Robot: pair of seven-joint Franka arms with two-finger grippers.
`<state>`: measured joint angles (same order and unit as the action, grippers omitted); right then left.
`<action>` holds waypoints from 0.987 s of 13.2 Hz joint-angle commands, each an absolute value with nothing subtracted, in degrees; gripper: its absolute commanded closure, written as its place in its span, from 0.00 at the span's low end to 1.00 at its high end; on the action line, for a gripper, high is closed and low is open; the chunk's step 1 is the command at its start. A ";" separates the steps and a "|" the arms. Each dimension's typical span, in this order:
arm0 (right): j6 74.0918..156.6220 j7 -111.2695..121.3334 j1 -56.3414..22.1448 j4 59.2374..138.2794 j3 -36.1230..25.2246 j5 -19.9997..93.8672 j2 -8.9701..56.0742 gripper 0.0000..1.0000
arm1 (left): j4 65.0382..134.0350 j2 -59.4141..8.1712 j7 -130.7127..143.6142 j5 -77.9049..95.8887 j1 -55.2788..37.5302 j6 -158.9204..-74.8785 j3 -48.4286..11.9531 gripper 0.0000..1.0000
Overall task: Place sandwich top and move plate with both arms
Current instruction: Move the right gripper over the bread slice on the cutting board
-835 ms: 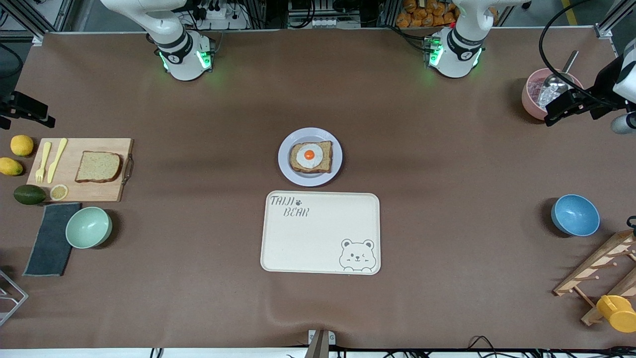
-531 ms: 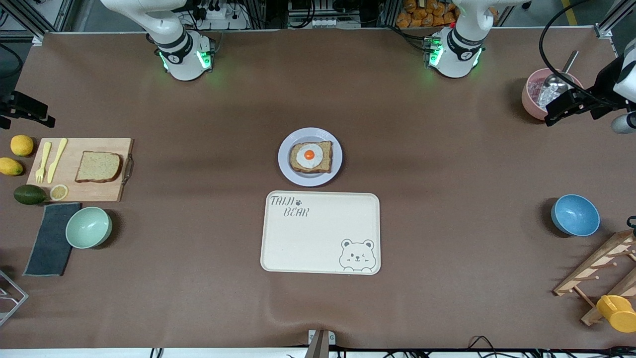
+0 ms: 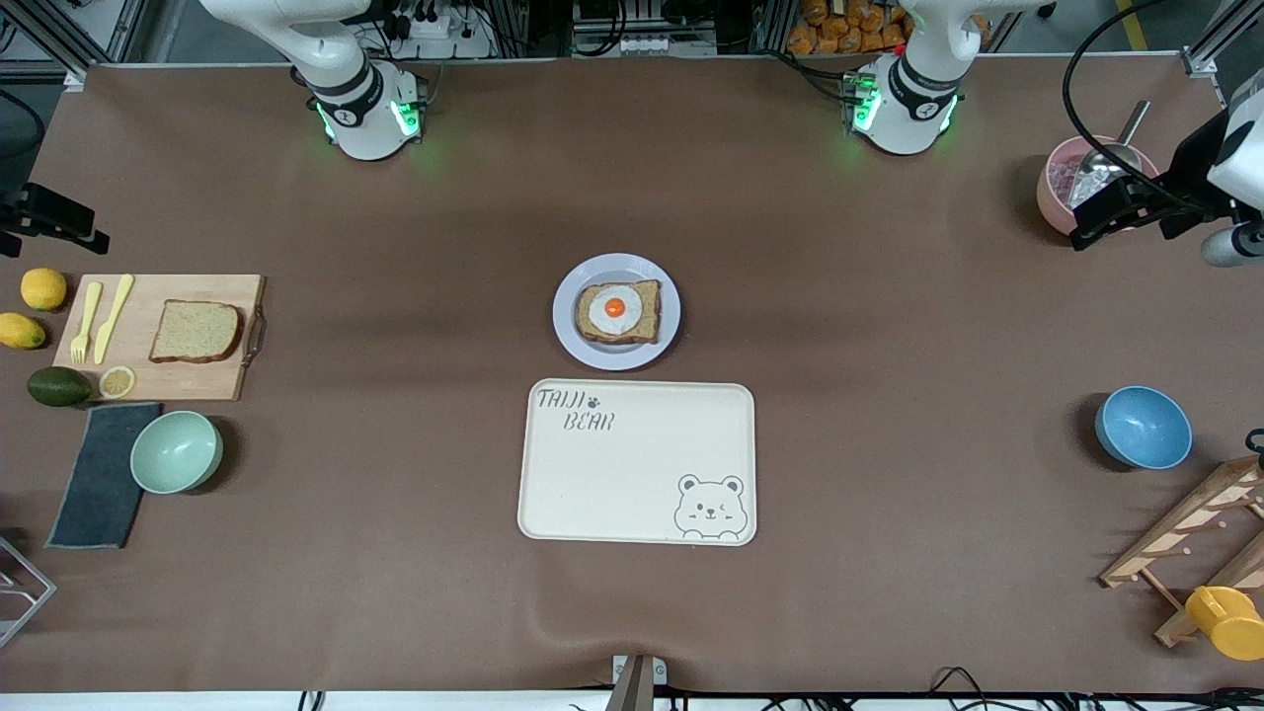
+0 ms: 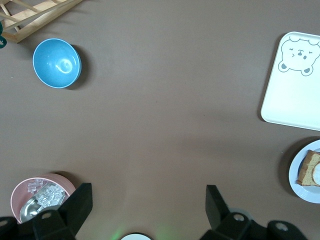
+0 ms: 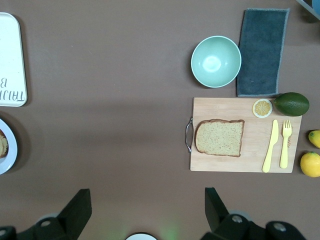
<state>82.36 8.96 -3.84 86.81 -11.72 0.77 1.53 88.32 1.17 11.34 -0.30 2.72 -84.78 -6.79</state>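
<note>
Read the front view as a dial centred on the plate [image 3: 616, 265], with twelve toward the robots' bases. The plate carries a slice of bread topped with a fried egg [image 3: 617, 311]. Just beside it at six o'clock lies the cream bear-print tray [image 3: 637, 474]. The sandwich top [image 3: 195, 331] is well apart from the plate at nine o'clock. It lies flat on a wooden cutting board [image 3: 158, 380] near the right arm's end of the table. The board also holds a yellow fork [image 3: 84, 321] and knife [image 3: 114, 316] at the slice's nine o'clock, and a lemon slice [image 3: 117, 381] at its eight. A pale green bowl [image 3: 176, 451] sits at six o'clock from the board, just beside a dark cloth [image 3: 99, 479]. Between two and three o'clock from the plate stands a pink bowl [image 3: 1049, 197] holding clear ice-like pieces and a metal scoop [image 3: 1111, 158]. A blue bowl [image 3: 1144, 427] sits just past three. The left gripper [image 4: 147, 197] hangs over the table at the pink bowl's edge, its fingers spread wide and grasping nothing. The right gripper [image 5: 147, 197] is up over the right arm's end of the table, and its wrist view looks down on the board and the sandwich top [image 5: 219, 137]. Its fingers are likewise released and hold nothing.
</note>
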 commanded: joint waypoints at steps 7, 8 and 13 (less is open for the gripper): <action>85.25 9.75 -1.59 91.32 -11.60 0.09 4.48 0.00 | 89.64 0.62 10.90 -0.35 2.99 -86.21 -6.68 0.00; 86.12 10.36 -0.28 91.41 -11.60 0.09 5.18 0.00 | 89.56 -0.25 10.90 -0.35 2.99 -86.92 -6.59 0.00; 93.32 15.89 6.05 96.22 -11.51 0.70 7.56 0.00 | 89.03 -1.32 10.90 -0.35 3.69 -87.63 -6.42 0.00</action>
<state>90.14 13.75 3.65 93.13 -12.11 0.78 7.83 89.36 -1.48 11.34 -0.30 3.35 -87.19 -6.26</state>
